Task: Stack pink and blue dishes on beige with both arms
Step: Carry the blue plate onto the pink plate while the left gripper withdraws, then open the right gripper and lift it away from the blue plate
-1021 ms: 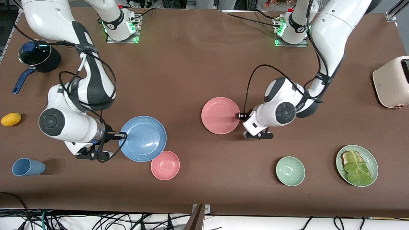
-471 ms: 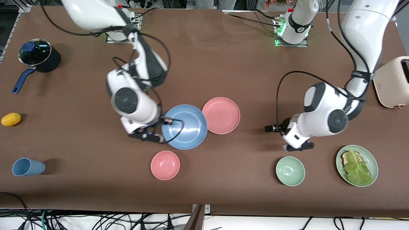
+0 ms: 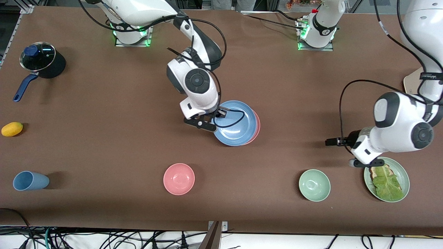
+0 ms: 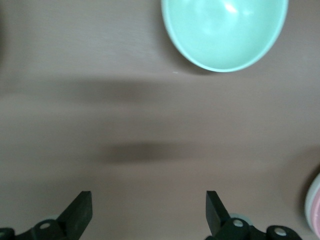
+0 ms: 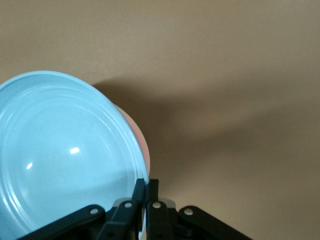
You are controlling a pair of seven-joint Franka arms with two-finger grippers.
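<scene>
My right gripper [image 3: 224, 111] is shut on the rim of the blue plate [image 3: 236, 123] near the middle of the table. The blue plate lies over the pink plate [image 3: 257, 127] and covers all but a thin crescent of it. In the right wrist view the closed gripper [image 5: 146, 187] pinches the blue plate [image 5: 65, 155] at its edge, and the pink plate [image 5: 143, 147] peeks out beneath. My left gripper [image 3: 328, 141] hangs open and empty over bare table toward the left arm's end; its fingers [image 4: 80, 215] stand wide apart. No beige plate is in view.
A pink bowl [image 3: 179, 178], a green bowl [image 3: 314, 185] [image 4: 225, 30] and a pale green plate with toast and lettuce [image 3: 401, 173] lie nearer the front camera. A blue cup [image 3: 30, 181], a yellow fruit [image 3: 12, 129] and a lidded pot [image 3: 41, 60] are at the right arm's end. A cream toaster [image 3: 411, 84] is at the left arm's end.
My right arm carried the blue plate from beside the pink bowl to over the pink plate. My left gripper drew back toward its end of the table.
</scene>
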